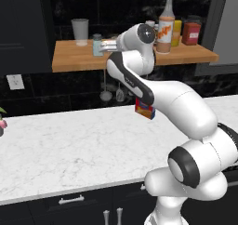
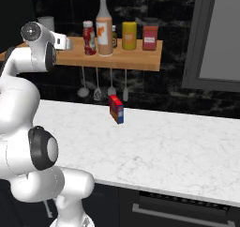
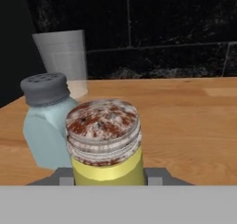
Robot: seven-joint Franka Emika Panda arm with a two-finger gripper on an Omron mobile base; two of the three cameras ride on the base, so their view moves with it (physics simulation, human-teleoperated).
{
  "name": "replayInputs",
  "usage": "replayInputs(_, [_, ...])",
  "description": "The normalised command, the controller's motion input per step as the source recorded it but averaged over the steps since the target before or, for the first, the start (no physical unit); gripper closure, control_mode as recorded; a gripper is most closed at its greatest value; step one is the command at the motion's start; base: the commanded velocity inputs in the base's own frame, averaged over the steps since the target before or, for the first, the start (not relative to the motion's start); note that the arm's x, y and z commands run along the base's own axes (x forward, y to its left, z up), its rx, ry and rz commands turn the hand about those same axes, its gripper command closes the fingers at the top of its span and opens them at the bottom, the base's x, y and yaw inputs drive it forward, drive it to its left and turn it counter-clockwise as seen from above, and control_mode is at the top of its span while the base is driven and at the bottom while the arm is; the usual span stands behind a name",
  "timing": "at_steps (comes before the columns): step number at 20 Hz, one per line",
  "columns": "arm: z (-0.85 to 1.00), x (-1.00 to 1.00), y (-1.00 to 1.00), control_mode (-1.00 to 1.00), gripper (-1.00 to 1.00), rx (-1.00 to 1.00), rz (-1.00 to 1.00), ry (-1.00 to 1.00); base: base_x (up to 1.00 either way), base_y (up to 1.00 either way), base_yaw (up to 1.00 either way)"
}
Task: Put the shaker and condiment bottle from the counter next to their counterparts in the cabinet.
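My gripper (image 3: 109, 176) is shut on the shaker (image 3: 104, 142), a yellow-green cylinder with a speckled silver cap, held upright over the cabinet shelf (image 3: 185, 126). Right beside it on the left stands its counterpart, the pale blue shaker (image 3: 44, 121) (image 1: 97, 45). In the left base view the gripper (image 1: 108, 46) hovers at the shelf's (image 1: 74, 59) left part. The red condiment bottle (image 2: 88, 37) stands on the shelf (image 2: 140, 57) next to the tall orange-labelled bottle (image 2: 104, 31) (image 1: 165, 29). In the right base view the gripper (image 2: 65, 43) is left of both bottles.
A clear glass (image 3: 62, 56) (image 1: 80, 31) stands behind the shakers. A yellow jar (image 2: 129, 35) and a red jar (image 2: 150, 37) sit at the shelf's right. A red-and-blue box (image 1: 144, 109) stands on the marble counter (image 1: 69, 145). Utensils (image 2: 97, 92) hang under the shelf.
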Motion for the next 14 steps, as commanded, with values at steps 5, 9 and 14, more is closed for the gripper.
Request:
replayInputs(5, [0.00, 0.00, 0.00, -1.00, 1.00, -0.01, 0.00, -0.05, 0.00, 0.00, 0.00])
replayInputs(9, [0.00, 0.00, 0.03, -1.00, 1.00, 0.00, 0.00, -0.02, 0.00, 0.00, 0.00])
replayInputs(14, [-0.12, 0.00, 0.05, -1.00, 1.00, 0.00, 0.00, 0.00, 0.00, 0.00, 0.00])
